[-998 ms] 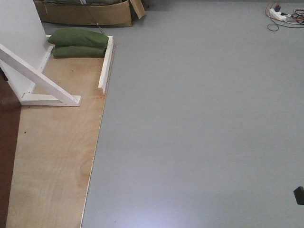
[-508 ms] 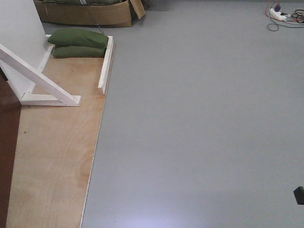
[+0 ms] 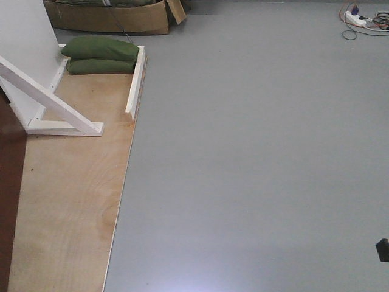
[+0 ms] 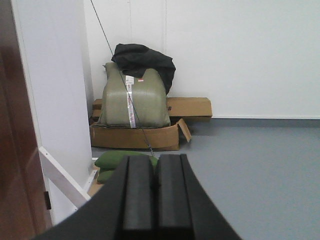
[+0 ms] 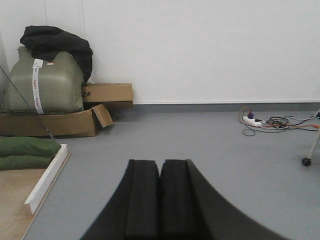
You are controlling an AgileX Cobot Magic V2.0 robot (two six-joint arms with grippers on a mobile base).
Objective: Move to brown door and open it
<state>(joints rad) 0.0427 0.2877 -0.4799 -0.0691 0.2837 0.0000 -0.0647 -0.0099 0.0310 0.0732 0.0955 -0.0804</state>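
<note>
Door (image 3: 7, 201) is in 2 views only. The front cam catches a dark brown strip at the left frame edge. The left wrist cam shows its glossy reddish face (image 4: 12, 150), also hard left.

Front cam:
- White panel (image 3: 24, 42) butts the door's far edge.
- Brace (image 3: 51, 100) slants from the panel down to the plywood (image 3: 67, 201) beside the door.
- 2 green sandbags (image 3: 100, 55) are stacked on the plywood past the brace.
- Cardboard tray (image 3: 109, 18) sits beyond the sandbags.
- Power strip (image 3: 355, 18) with cables is well apart from the door, far right on the grey floor.
- Small dark object (image 3: 382, 249) at the right edge, can't tell what it is.

Both wrist cams: olive bag (image 4: 132, 100) sits in the tray, with black cloth (image 4: 145, 62) on top.

Right wrist cam only: caster (image 5: 306, 161) near the power strip.

Left gripper (image 4: 155, 200) is clenched, pads pressed together with nothing between, well apart from the door. Right gripper (image 5: 160, 200) is the same, clenched on nothing and pointing at the back wall.
</note>
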